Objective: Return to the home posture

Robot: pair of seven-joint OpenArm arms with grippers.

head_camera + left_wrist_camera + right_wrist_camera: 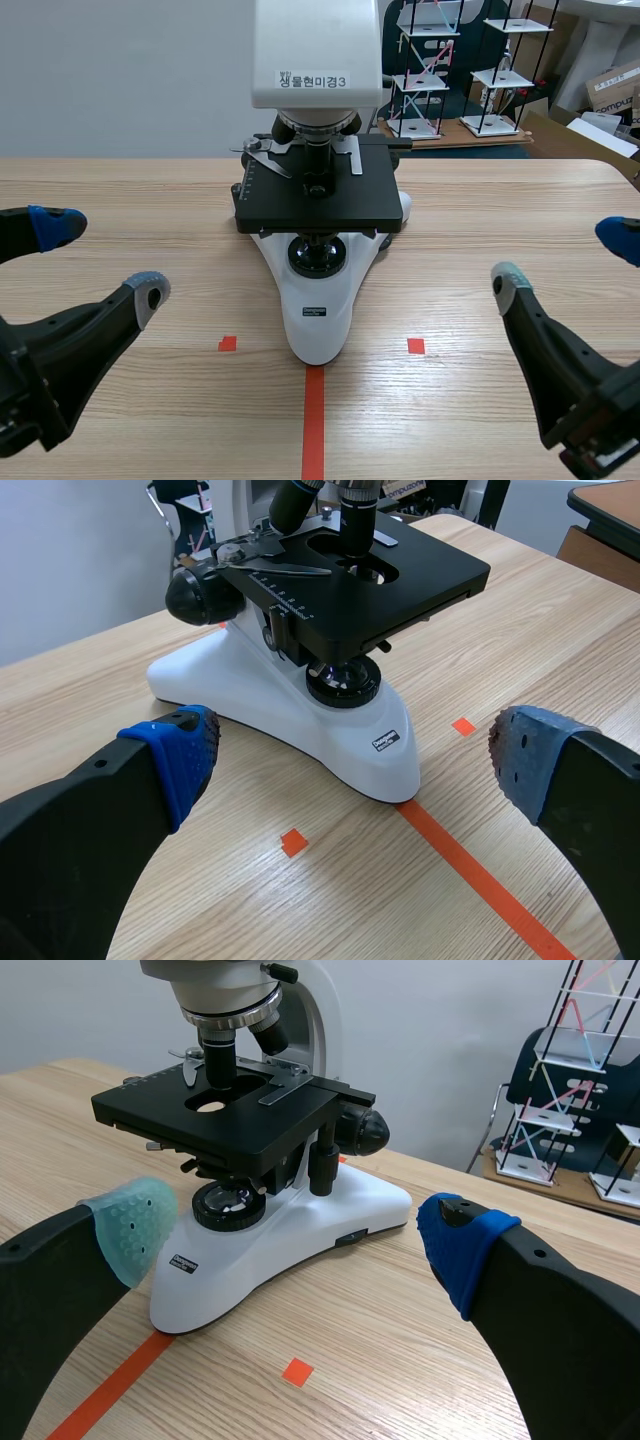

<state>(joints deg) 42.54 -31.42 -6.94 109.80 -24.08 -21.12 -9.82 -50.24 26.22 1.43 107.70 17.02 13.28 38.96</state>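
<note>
A white microscope [318,300] with a black stage [316,190] stands at the middle of the wooden table. My left gripper [98,258] hangs low at the left, open and holding nothing. My right gripper [565,260] hangs low at the right, also open and holding nothing. In the left wrist view the microscope [300,705] is ahead of the open gripper [350,750], apart from its fingers. The right wrist view has the microscope [290,1225] ahead of the wide-open right gripper [295,1225], untouched.
Beyond the table's far right edge stand wire-frame shelf models [455,70] and cardboard boxes [612,90]. A grey wall lies behind the table at the left.
</note>
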